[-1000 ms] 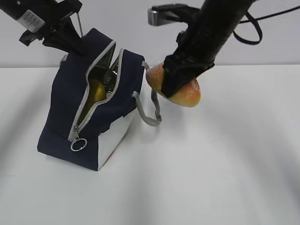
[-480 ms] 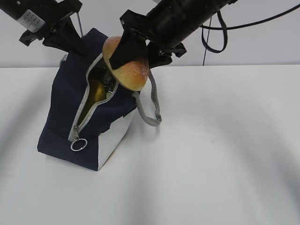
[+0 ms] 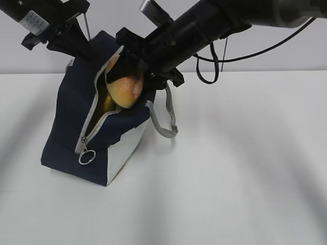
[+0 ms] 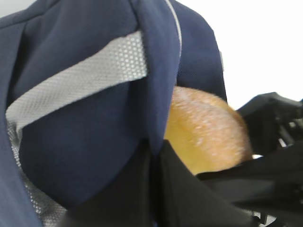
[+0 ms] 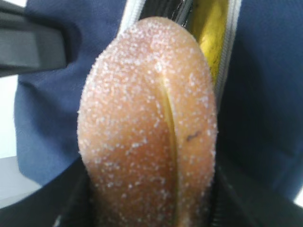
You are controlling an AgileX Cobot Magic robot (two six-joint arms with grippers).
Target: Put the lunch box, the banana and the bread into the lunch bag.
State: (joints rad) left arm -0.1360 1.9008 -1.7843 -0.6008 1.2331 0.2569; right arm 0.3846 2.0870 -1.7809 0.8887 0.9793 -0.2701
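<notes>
The navy lunch bag (image 3: 76,112) stands on the white table with its zipper open. My right gripper (image 3: 134,66) is shut on the golden-brown bread (image 3: 125,89) and holds it in the bag's opening; the bread fills the right wrist view (image 5: 147,127). The yellow banana (image 3: 106,103) lies inside the bag and shows behind the bread (image 5: 213,33). My left gripper (image 3: 76,43) is shut on the bag's fabric edge (image 4: 156,94) at the far top and holds that side up. The bread also shows in the left wrist view (image 4: 203,132). The lunch box is hidden.
The bag's grey handle (image 3: 166,120) hangs over its right side toward the table. The zipper ring pull (image 3: 86,156) hangs at the bag's front. A black cable (image 3: 204,66) loops under the right arm.
My right gripper has carried the bread from beside the bag, up and left, then down into the bag's opening. The left gripper and the bag have stayed put.
</notes>
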